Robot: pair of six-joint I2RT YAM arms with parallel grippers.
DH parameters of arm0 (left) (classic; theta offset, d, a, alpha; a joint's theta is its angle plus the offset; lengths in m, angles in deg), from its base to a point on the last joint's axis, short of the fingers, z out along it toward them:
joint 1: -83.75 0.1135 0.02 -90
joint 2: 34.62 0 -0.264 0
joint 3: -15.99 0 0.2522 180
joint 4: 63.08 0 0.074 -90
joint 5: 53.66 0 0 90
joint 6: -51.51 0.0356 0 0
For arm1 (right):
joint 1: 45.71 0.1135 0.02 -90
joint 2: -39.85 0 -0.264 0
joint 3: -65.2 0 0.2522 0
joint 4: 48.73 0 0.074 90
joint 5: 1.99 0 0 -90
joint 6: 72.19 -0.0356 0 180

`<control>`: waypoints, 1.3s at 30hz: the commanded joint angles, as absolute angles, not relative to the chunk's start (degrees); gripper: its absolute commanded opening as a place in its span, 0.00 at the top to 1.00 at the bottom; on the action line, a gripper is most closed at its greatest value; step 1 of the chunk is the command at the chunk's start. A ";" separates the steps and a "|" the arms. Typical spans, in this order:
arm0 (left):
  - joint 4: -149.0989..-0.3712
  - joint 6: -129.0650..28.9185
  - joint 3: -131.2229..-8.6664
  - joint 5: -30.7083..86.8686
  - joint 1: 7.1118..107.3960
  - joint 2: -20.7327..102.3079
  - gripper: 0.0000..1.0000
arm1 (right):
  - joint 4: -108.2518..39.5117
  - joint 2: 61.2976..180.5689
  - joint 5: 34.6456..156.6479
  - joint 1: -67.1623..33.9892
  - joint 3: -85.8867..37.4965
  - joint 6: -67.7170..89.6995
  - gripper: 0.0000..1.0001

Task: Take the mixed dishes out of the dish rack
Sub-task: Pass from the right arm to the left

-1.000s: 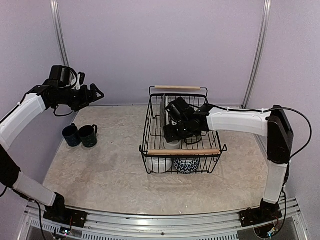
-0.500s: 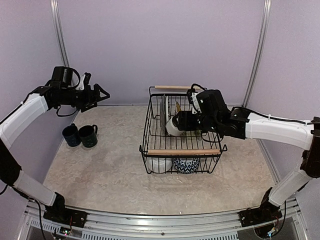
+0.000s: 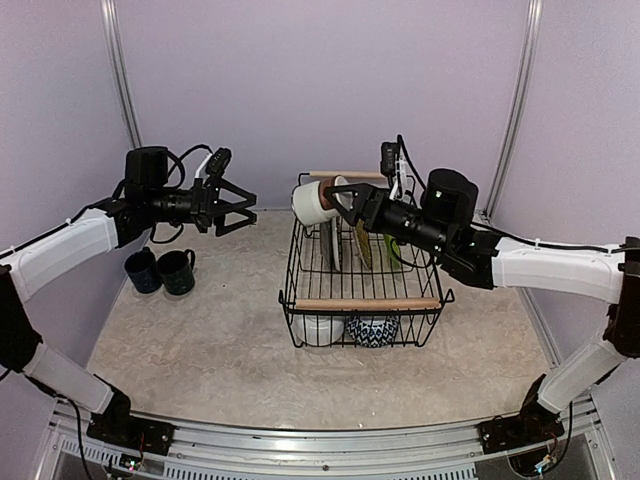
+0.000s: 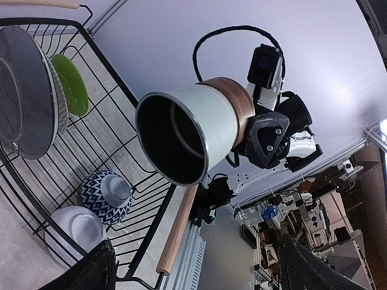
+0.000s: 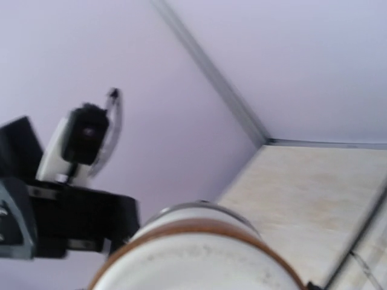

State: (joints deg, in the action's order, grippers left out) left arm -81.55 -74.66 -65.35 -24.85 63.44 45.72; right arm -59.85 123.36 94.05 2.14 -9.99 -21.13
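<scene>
Risen from the dish rack (image 3: 365, 303), the white-brown cup (image 3: 312, 201) sits clamped in the right gripper (image 3: 338, 203); left gripper (image 3: 248, 212) gapes wide. Two mugs (image 3: 175, 271) out; plates (image 3: 335, 238), bowls (image 3: 372, 330) remain.

The top external camera looks down from above and behind the robot. The left wrist camera faces the mouth of the white-brown cup (image 4: 181, 133), just ahead of the left gripper (image 3: 238, 197). The right wrist camera sits close behind that same cup, with the left gripper beyond it.
</scene>
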 commanded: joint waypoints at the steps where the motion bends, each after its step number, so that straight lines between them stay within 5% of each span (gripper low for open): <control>1: -69.15 -80.96 -63.34 -32.20 63.02 46.43 0.14 | -72.46 128.68 101.36 2.72 -12.03 -25.16 0.67; 15: -57.87 -90.93 -61.67 -36.27 62.73 51.31 0.34 | -86.10 140.53 107.10 3.76 -16.82 -34.62 0.68; 32: -45.29 -100.53 -60.33 -39.98 63.42 53.84 0.73 | -94.64 147.74 107.25 4.45 -18.39 -40.25 0.68; 39: -42.15 -102.45 -59.94 -41.00 64.27 53.75 0.90 | -93.89 148.31 106.97 4.65 -18.60 -40.20 0.58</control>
